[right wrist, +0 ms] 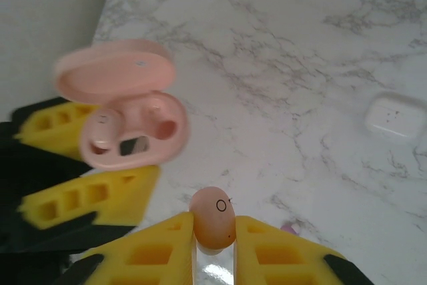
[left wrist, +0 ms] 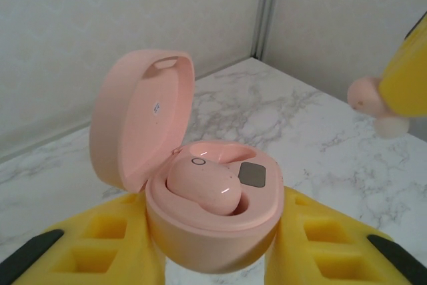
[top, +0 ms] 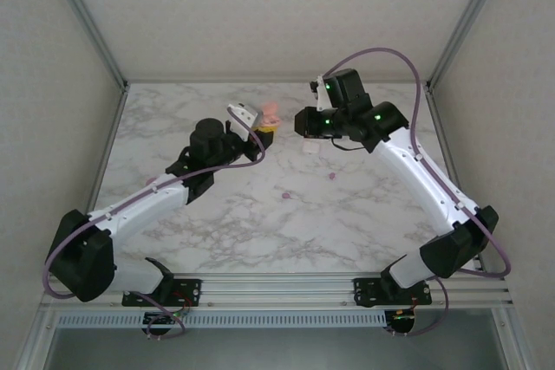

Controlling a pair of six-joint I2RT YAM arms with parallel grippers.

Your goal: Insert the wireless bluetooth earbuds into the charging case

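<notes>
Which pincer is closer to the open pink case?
Left. The left pincer grips the pink case itself; the right pincer holds a pink earbud beside it, apart from it.

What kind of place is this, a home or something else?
Probably a lab robot cell: left arm and right arm bolted to a metal rail, a marble-pattern table, aluminium posts and white panels around it.

The top external camera looks down from above the near edge over the whole marble table (top: 260,231), the left wrist camera faces the far corner close behind the open pink charging case (left wrist: 213,231), and the steeply downward right wrist view shares that case at nine o'clock and the pink earbud (right wrist: 212,221) at six.
</notes>
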